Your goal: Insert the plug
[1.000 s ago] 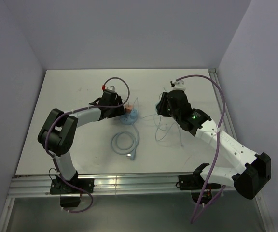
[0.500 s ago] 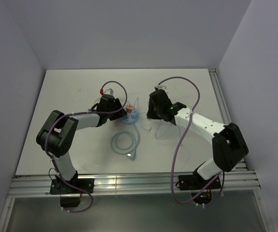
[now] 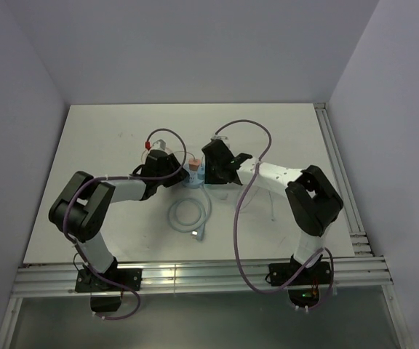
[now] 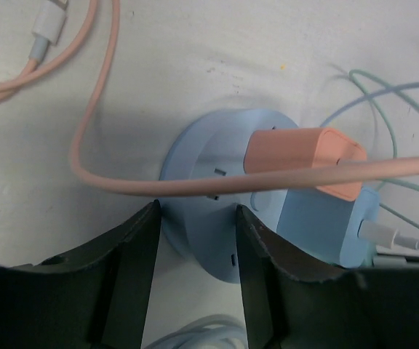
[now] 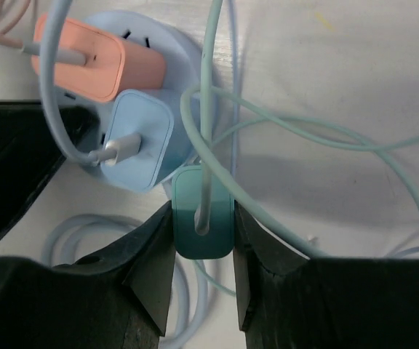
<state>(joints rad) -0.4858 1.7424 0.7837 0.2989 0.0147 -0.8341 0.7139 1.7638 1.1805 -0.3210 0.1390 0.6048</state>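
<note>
Nearest the counter's [image 3: 86, 225] near edge you have a coiled pale blue cable [image 3: 186, 214], its connector [image 3: 196, 234] pointing toward that edge. More loose pale cables [image 3: 249, 198] trail to the right of it.

Just past the coil, around the middle of the counter, sits the round blue socket hub [image 4: 209, 156]. Both arms meet over it, one from each side. Your right claw [image 5: 202, 218] is pinching the teal plug [image 5: 203, 233] between its fingers. The plug's own pale green cable [image 5: 206, 109] runs up and away from it. The plug's far end sits against the hub's rim, just beside the blue charger [image 5: 140, 138]. You cannot tell whether it is seated in a socket.

Your left claw [image 4: 195, 218] is spread, with its fingers [image 4: 129, 276] either side of the hub's near rim. You cannot tell whether they press on it.

On the hub, the blue charger and the salmon charger [image 5: 97, 62] stand plugged in side by side, touching. A pink cable [image 4: 93, 109] arcs from the salmon charger across the hub and off toward the far left corner.
</note>
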